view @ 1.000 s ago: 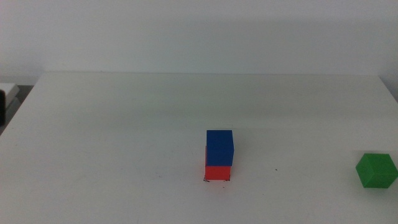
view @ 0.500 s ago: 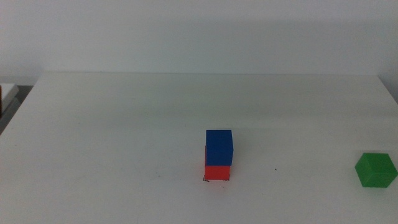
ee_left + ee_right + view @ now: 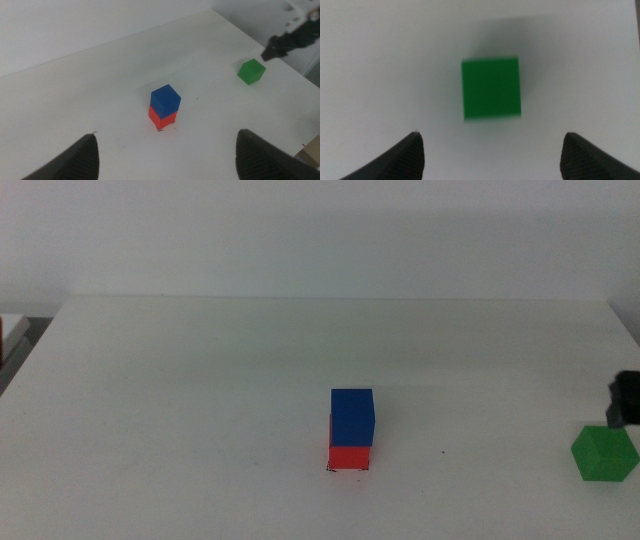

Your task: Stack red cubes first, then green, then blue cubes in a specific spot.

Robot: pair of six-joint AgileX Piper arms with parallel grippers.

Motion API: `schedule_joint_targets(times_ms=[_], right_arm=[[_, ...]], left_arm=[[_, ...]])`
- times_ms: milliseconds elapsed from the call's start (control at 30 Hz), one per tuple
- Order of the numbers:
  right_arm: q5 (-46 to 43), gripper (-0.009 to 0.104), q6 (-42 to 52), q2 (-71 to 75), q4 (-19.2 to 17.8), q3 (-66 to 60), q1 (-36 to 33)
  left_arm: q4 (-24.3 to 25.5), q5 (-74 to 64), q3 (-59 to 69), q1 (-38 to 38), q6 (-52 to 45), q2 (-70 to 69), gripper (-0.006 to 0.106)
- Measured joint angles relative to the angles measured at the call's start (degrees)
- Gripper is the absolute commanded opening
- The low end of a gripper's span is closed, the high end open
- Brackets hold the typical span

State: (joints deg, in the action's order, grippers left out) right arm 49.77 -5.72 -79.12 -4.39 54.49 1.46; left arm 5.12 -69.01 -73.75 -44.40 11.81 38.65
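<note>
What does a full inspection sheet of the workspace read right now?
Surface: white table, a small marked spot under the stack.
Job's things: blue cube sits directly on red cube; green cube alone near the table's right edge, out of order.
Clutter: nothing seen.
Grippers: right gripper above the green cube, jaws open, not touching; left gripper open, back from the stack.
Cables: nothing seen.
Surroundings: plain white wall.

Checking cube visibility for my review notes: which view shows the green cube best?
The right wrist view: the green cube fills the centre, seen from straight above between the open right gripper, though slightly blurred. The middle view shows it small at the right edge; the left wrist view shows it small and distant.
</note>
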Motion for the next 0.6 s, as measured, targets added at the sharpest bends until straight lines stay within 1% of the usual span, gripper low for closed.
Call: schedule_joint_targets(times_ms=[167, 367, 433, 467, 500, 567, 600], right_arm=[[-0.1, 0.093, 1.8, -11.3, -0.6, 6.1, 0.4], [-0.7, 0.093, 2.1, -18.9, -0.6, 6.9, 0.4], [-2.0, 0.091, 2.2, -20.8, -0.7, 6.9, 0.4], [-2.6, 0.088, 2.2, -21.5, -0.7, 6.9, 0.4], [-3.1, 0.081, 2.3, -22.4, -0.7, 7.0, 0.4], [-4.0, 0.057, 2.3, -24.1, -0.8, 7.0, 0.4], [-4.1, 0.041, 1.9, -24.7, -0.9, 7.0, 0.4]], left_arm=[[0.0, 0.0, 0.0, 0.0, 0.0, 0.0, 0.094], [0.0, 0.0, 0.0, 0.0, 0.0, 0.0, 0.094], [0.0, 0.0, 0.0, 0.0, 0.0, 0.0, 0.094], [0.0, 0.0, 0.0, 0.0, 0.0, 0.0, 0.094], [0.0, 0.0, 0.0, 0.0, 0.0, 0.0, 0.094], [0.0, 0.0, 0.0, 0.0, 0.0, 0.0, 0.094], [0.0, 0.0, 0.0, 0.0, 0.0, 0.0, 0.094]])
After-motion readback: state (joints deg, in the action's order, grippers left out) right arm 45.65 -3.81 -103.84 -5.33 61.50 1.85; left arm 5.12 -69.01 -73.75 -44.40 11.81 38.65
